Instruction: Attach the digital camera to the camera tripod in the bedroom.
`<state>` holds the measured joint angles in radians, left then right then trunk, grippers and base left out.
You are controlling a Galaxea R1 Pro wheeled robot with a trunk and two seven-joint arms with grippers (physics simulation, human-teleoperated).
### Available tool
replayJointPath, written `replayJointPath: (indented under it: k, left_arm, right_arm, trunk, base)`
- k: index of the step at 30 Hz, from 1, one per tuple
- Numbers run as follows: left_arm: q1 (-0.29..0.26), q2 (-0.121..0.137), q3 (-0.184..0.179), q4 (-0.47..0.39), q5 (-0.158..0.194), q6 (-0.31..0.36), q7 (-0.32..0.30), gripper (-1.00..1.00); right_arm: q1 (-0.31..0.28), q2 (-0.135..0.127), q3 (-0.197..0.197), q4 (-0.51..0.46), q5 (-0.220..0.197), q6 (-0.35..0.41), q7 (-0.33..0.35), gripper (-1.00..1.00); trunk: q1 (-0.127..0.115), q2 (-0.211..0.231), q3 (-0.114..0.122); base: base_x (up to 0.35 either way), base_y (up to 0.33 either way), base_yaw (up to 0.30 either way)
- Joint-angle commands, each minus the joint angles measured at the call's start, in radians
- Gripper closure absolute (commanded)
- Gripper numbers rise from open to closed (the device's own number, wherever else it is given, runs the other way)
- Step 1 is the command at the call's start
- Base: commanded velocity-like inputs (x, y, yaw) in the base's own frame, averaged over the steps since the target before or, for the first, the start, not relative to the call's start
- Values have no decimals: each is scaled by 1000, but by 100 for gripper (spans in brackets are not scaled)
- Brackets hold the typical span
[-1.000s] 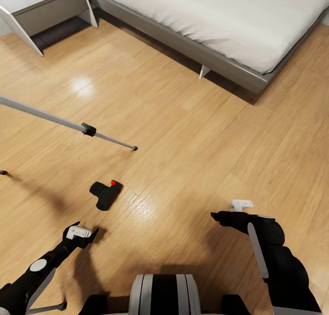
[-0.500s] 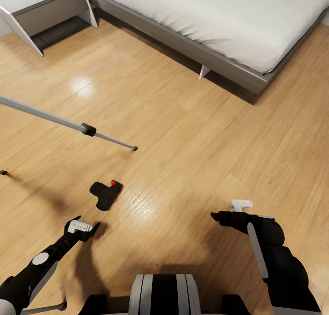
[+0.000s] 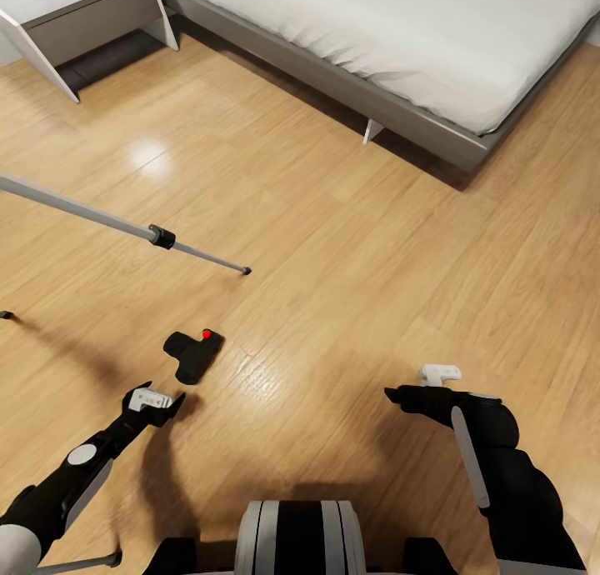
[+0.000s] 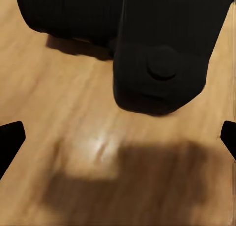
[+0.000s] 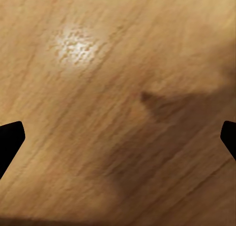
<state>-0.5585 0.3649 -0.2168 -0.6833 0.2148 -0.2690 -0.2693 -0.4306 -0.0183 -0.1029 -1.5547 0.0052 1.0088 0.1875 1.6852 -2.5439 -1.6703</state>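
my left pincer hangs with fingers apart just near of the digital camera lying on the floor; it looks light, rigid, best gripped across its bulging side.

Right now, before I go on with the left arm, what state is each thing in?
digital camera: lying loose on the wood floor, ungripped, red button showing.
camera tripod: one leg slanting down to the floor, nothing mounted in view.
left gripper: open, just short of the camera.
right gripper: open, empty, above bare floor.
bed: mattress bare.
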Motion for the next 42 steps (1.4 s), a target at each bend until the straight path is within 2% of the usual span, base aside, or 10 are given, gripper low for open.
replayJointPath:
  k: [1,9,14,25,42]
  left_arm:
    - [-2,-2,-5,2,6,1,-1,-100]
    - [-18,-14,-5,5,-72,20,3,-100]
    - [-29,-19,-4,16,-103,25,4,-100]
    - [-36,-53,-5,42,-133,26,4,-100]
    - [-67,-59,-4,61,-150,28,5,-100]
  right_arm:
    - [0,0,-1,-1,1,4,3,-100]
    - [0,-2,-1,-1,1,4,-2,-100]
    - [0,-1,-1,-1,1,4,-4,-100]
    - [0,2,0,-1,1,4,-5,-100]
    - [0,0,-1,-1,1,4,-5,-100]
  trunk:
    - [0,0,-1]
    - [0,0,-1]
    - [0,0,-1]
    - [0,0,-1]
    - [0,0,-1]
  base:
    - [0,0,0]
    - [0,0,0]
    - [0,0,0]
    - [0,0,0]
    - [0,0,0]
